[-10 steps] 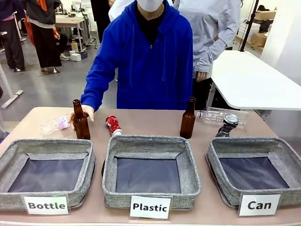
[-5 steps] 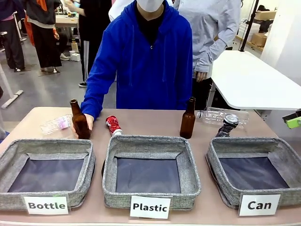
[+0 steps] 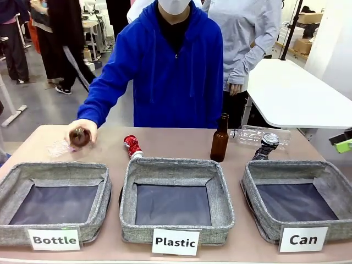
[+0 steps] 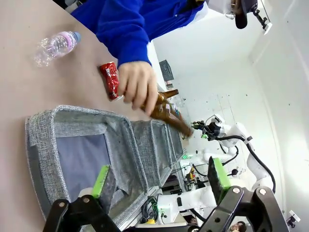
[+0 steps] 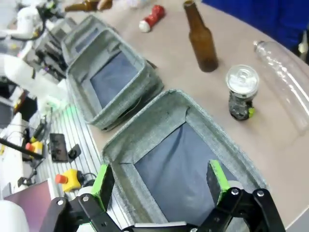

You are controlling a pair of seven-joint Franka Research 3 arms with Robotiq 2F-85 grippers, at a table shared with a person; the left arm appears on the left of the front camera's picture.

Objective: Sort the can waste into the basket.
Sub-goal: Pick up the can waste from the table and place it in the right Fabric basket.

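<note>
Baskets number three, all grey woven fabric with dark lining, set in a row along the near edge of the desk point(image 3: 181, 144): one carded "Bottle" point(image 3: 55, 168) on the left, one carded "Plastic" point(image 3: 176, 164) in the middle, and the basket point(image 3: 291, 166) with the white "Can" card point(image 3: 303, 239) on the right. Cans number two: a crushed red can point(image 3: 132, 146) lies just behind the Plastic basket, and a dark can point(image 3: 268, 144) with a silver top stands upright just behind the basket marked Can. Brown glass bottles number two: one point(image 3: 220, 140) stands upright between the two cans, the other point(image 3: 80, 137) is tipped over in a person's hand point(image 3: 82, 129) behind the Bottle basket. Clear plastic bottles number two: a crumpled one point(image 3: 61, 147) beside that hand, and one point(image 3: 250, 135) lying behind the dark can.

The left jaws stand wide apart, green pads point(image 4: 101, 181) holding and touching nothing, above a grey basket. The right jaws are equally wide apart and empty, pads point(image 5: 216, 182) hanging over the Can basket's dark lining; one pad point(image 3: 345, 146) shows at the right edge of the front view.

The desk top is plain tan. The person in a blue hoodie point(image 3: 165, 71) stands at its far side. Behind lie a grey floor, other people, and a white table point(image 3: 291, 93) to the right
</note>
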